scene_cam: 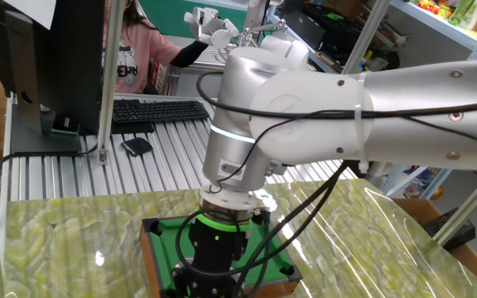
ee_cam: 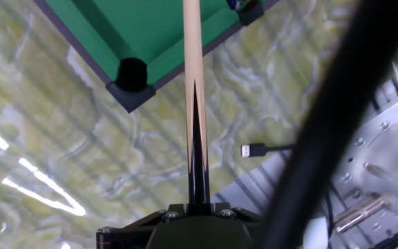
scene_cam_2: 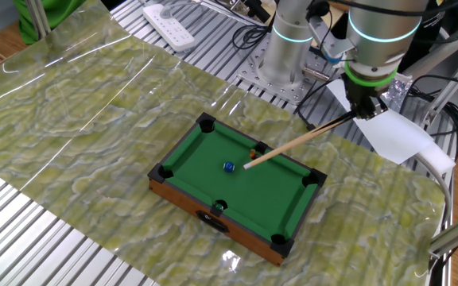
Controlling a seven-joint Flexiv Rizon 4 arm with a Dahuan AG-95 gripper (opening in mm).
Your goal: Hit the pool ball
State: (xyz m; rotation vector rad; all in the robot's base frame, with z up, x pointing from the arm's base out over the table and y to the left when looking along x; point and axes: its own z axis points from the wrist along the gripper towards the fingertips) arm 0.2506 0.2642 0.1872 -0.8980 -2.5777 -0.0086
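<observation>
The miniature green pool table (scene_cam_2: 237, 191) sits on the marbled desk (scene_cam_2: 94, 119), the tiny blue pool ball (scene_cam_2: 228, 167) mid-felt. The long wooden cue stick (scene_cam_2: 293, 144), jaws clenched on its butt, points just beside the ball, apparently lined up to strike.

Pool table (scene_cam_2: 274, 195) on the table (scene_cam_2: 94, 119), cue over it.
Pool ball (scene_cam_2: 228, 167) near mid-felt; cue stick (scene_cam_2: 293, 144) tip just beside it, butt running back to the hand (scene_cam_2: 366, 107).
</observation>
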